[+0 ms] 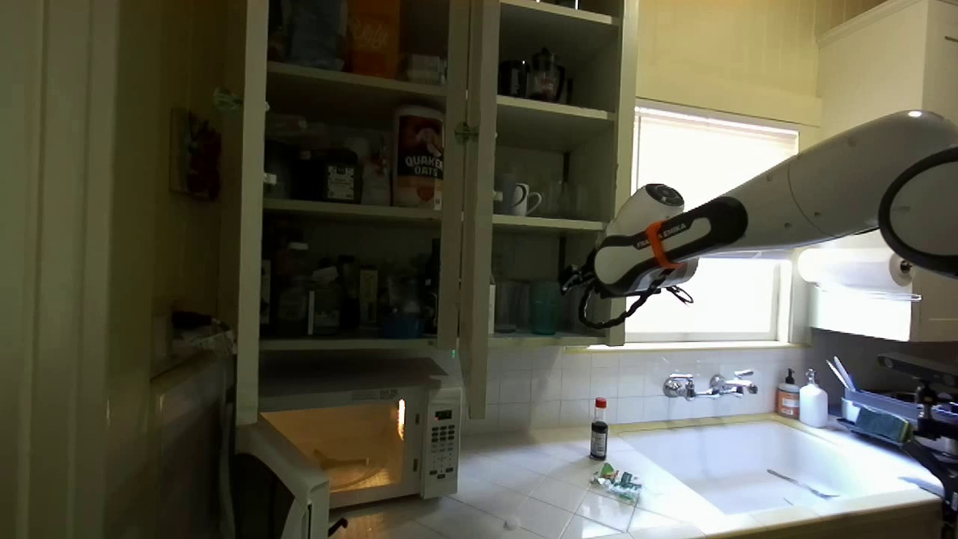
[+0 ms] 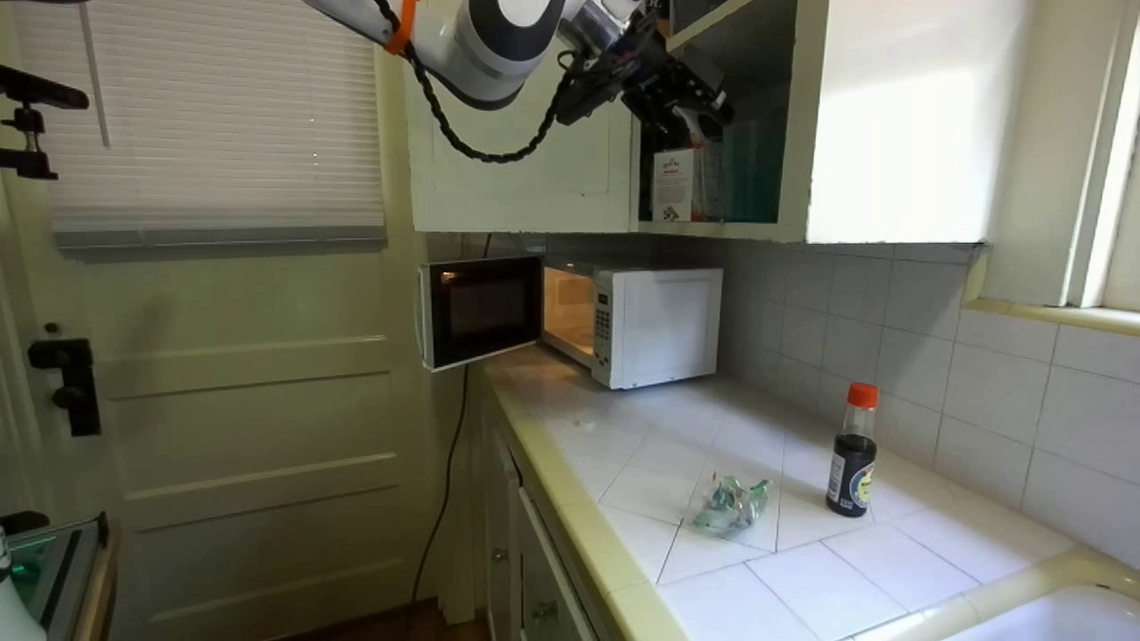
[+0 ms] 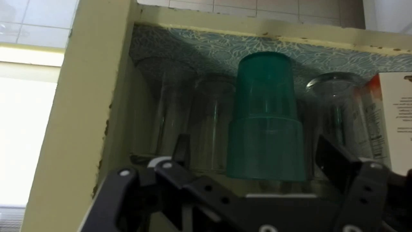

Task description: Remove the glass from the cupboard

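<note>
Daylight from the window (image 1: 711, 303) falls over the tiled counter (image 2: 819, 588); the sink (image 1: 711, 464) is set at one end, with taps (image 1: 679, 386) on the wall (image 1: 539, 378) behind; in an exterior view a panelled door (image 2: 258, 481) carries a lowered blind (image 2: 223, 151). On the counter the microwave (image 2: 663, 329) stands open and lit; well apart from it is the bottle (image 2: 851, 472), upright, dark below a red cap; a crumpled packet (image 2: 732, 506) lies near the bottle.

Above hangs the cupboard (image 2: 908, 125), open; the oats (image 1: 418, 157) and a mug (image 1: 522, 201) stand on middle shelves (image 1: 550, 222); many other things there are too dark to make out. The glass (image 3: 267, 141), green and see-through, is inside the cupboard, on the lowest shelf (image 1: 524, 340), in the part nearest the window; in the wrist view it stands on patterned lining (image 3: 206, 48), between clear tumblers (image 3: 212, 129) on one side and a lone tumbler (image 3: 336, 106) with the box (image 3: 400, 109) on the other; it steps to a wider, paler band, and whether that is one piece or two stacked I cannot tell.

The arm (image 1: 816, 187) crosses before the window; the gripper (image 3: 252, 140) is at the cupboard's opening, near the glass; its jaws stand apart, and in the wrist view the glass shows between them with a gap to each side; whether they reach past its near face I cannot tell.
</note>
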`<state>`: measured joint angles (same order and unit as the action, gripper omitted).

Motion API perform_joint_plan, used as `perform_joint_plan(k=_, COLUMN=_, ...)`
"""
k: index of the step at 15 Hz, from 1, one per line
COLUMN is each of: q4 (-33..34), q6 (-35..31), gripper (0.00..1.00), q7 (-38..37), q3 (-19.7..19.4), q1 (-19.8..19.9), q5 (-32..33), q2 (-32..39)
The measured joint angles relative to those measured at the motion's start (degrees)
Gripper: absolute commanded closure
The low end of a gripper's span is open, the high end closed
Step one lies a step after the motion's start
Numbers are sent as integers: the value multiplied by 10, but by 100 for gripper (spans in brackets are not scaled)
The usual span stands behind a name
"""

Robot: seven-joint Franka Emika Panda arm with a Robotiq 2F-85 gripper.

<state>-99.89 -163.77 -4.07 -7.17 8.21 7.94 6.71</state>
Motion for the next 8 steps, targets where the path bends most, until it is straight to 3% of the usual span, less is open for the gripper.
perform_joint_plan(k=5, q4=-3, q6=-84, gripper=0, q7=-103, q3=-25, q1=-17, q5=64, q2=52)
perform_joint_plan(k=8, q4=-3, q6=-88, gripper=0, q7=-131, q3=-38, q1=-29, q5=72, q2=63)
